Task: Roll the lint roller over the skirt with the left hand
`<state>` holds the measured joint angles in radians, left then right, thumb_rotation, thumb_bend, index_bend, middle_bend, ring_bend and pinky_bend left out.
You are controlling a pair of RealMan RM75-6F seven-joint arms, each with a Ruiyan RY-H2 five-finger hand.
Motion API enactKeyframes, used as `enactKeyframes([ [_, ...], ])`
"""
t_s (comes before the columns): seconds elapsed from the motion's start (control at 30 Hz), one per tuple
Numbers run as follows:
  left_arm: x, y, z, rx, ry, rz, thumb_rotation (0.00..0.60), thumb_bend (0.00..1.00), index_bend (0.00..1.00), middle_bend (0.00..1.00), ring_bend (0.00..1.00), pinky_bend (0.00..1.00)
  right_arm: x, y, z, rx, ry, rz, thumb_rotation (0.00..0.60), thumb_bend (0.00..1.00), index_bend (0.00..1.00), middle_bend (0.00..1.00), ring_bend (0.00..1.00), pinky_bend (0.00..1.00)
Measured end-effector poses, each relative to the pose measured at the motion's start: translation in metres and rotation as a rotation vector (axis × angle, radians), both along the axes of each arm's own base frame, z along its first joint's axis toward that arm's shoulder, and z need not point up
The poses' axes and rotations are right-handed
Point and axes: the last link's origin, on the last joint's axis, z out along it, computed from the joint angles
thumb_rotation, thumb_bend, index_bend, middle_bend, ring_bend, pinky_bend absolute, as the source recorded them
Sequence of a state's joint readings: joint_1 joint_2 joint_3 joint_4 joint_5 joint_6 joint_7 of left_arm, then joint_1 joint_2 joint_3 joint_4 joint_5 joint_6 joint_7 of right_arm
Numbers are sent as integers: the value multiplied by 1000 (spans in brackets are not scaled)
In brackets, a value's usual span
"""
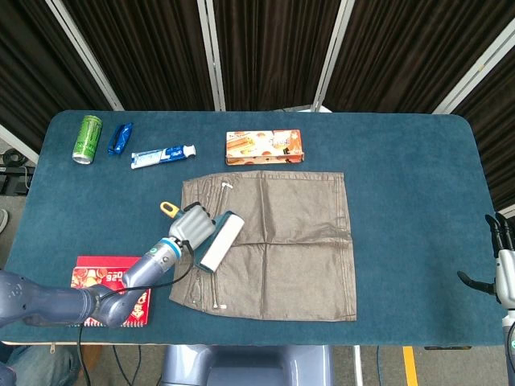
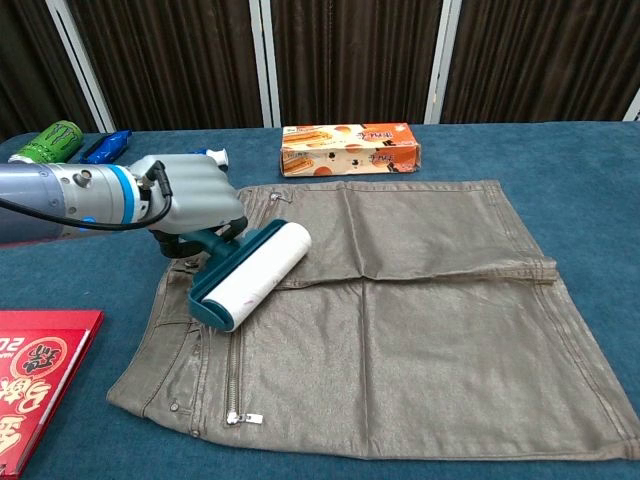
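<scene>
- Lint roller (image 2: 250, 276) down on the skirt (image 2: 420, 320), white drum flat over the waistband end, near the zip.
- Gripped at the teal handle by the left hand (image 2: 195, 200), fingers wrapped tight round it.
- Drum right by the cloth's left edge: could run off onto the blue surface (image 2: 600, 200) on a stroke that way.
- Sticky sheet could also drag and bunch the light fabric if pressed too hard.
- Right hand (image 1: 500, 269) off at the right edge, fingers spread, holding nothing.
</scene>
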<state>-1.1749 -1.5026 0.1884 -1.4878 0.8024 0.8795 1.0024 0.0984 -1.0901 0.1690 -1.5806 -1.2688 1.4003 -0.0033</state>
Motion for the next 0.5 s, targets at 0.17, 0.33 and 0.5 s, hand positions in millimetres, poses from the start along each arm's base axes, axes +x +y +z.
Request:
enactKeyframes([
  [0.17, -25, 4, 11, 23, 4, 50, 600, 805, 603, 550, 426, 447, 2, 0, 1, -6, -1, 4, 600, 0, 0, 0, 0, 0],
  [0.33, -44, 10, 24, 54, -6, 84, 600, 807, 603, 550, 425, 447, 2, 0, 1, -4, 2, 6, 600, 0, 0, 0, 0, 0],
  [0.5, -67, 17, 41, 101, -12, 135, 600, 807, 603, 549, 425, 447, 3, 1, 0, -2, 3, 10, 600, 0, 0, 0, 0, 0],
])
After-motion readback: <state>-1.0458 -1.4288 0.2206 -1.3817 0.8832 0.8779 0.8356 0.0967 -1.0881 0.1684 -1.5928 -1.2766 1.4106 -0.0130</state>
